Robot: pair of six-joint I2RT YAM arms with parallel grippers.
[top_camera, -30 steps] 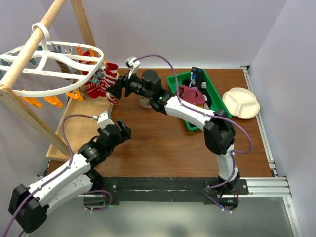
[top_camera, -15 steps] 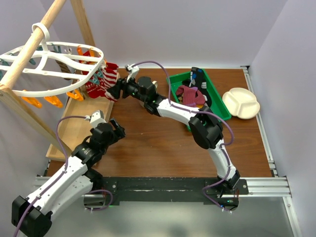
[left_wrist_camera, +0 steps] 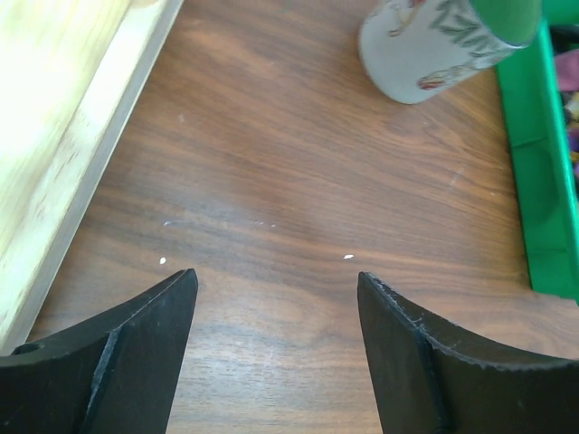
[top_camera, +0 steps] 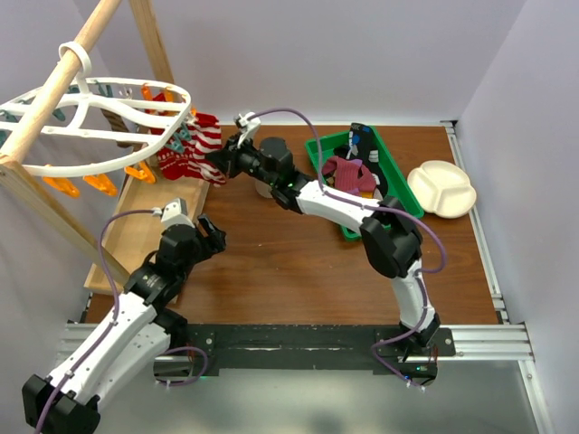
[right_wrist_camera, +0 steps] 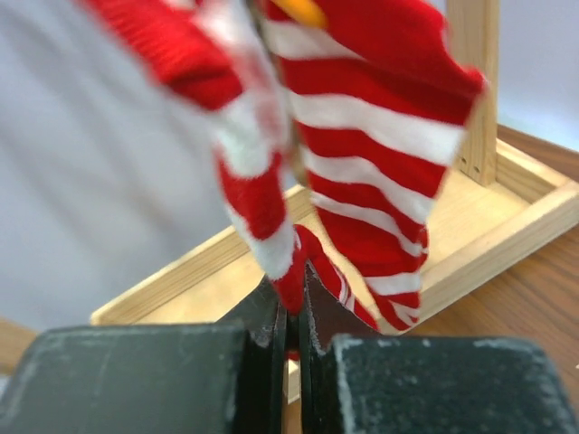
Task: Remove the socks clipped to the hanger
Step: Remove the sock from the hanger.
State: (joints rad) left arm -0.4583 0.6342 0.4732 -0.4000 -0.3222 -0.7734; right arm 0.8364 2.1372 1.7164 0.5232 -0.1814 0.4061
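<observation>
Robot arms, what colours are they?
The left arm and right arm have white shells and black joints. A thin purple cable loops along each. The left end effector and right end effector have two black fingers.

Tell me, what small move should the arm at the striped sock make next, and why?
Probably a gentle pull down and away from the hanger. The right tool is shut on the lower tip of the red-and-white striped sock, whose top hangs clipped above, so tugging should slip it free.
</observation>
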